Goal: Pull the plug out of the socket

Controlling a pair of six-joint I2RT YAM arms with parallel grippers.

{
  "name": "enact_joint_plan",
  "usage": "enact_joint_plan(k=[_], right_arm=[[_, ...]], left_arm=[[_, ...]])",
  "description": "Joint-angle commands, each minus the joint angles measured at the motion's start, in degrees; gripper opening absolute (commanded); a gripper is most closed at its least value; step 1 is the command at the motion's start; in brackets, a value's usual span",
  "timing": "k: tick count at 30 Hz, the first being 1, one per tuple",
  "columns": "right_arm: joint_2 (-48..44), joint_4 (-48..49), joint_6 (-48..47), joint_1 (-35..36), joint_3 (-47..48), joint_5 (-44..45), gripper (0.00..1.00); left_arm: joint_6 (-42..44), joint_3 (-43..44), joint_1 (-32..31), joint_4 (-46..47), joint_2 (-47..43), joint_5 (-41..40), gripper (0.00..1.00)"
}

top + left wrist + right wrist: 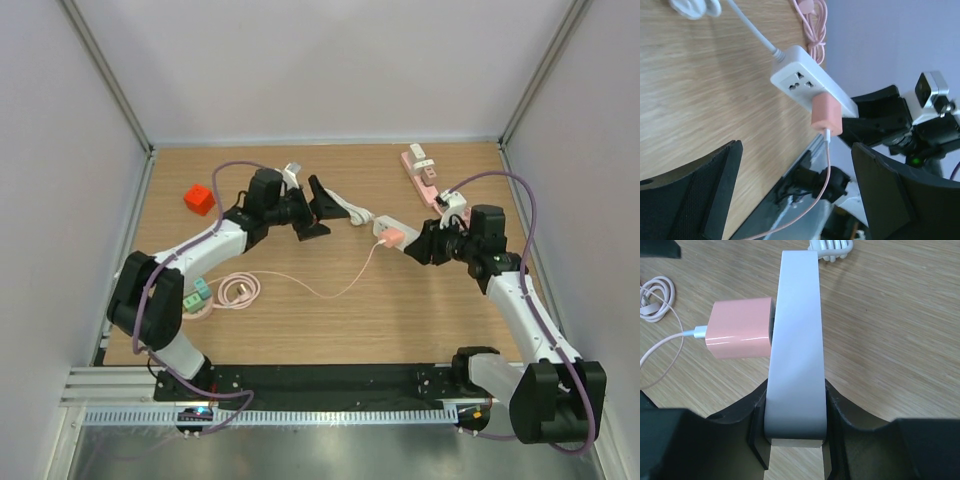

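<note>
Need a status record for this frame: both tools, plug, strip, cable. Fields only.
left tool: open, jaws facing the pink plug, not touching it
right tool: shut on the white power strip, clamping one end
pink plug: seated in the strip, in the socket nearer the right tool; the other socket is empty
cable: pink, runs from the plug, far end coiled
task state: plug not yet pulled

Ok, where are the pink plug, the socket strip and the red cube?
pink plug [740, 329]: right wrist view, side face
socket strip [799, 80]: left wrist view, outlet face
red cube [199, 199]: top view, upper face
</note>
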Motion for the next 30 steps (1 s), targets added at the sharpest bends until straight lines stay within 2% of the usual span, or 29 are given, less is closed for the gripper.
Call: enact_joint_plan(k=[1,9,12,15,19,26,29,30], right_arm=[[-2.6,7.0,1.2,1.7,-0.3,-0.7,0.01],[-2.4,7.8,1.4,2.5,-0.5,1.6,0.01],[-2.6,7.9,1.4,2.6,-0.6,2.3,0.01],[-2.7,7.9,1.5,2.8,-0.6,3.2,0.01],[-2.9,8.1,1.7,2.7,-0.7,4.1,0.01],[-3.4,9.1,2.4,3.0,-1.1,5.0,0.01],[-3.6,9.8,2.6,3.0,-1.4,5.8,0.01],[-3.7,9.9,2.6,3.1,-1.5,6.0,0.01]], left_arm=[[-16.6,-2.5,-4.2,15.6,1.9,-5.0,0.94],[-30.6,3.9,-11.9,21.3,11.1,-10.6,0.89],[-33.2,5.4,-13.7,21.5,13.3,-12.2,0.84],[-35.5,6.4,-15.1,22.1,14.6,-14.2,0.74],[-38.3,6.2,-16.1,21.9,15.1,-17.1,0.65],[-41.8,5.8,-17.1,22.7,15.6,-20.6,0.60],[-43.7,6.5,-17.6,24.7,16.5,-21.3,0.51],[-44.2,6.7,-17.7,25.7,16.8,-21.9,0.41]])
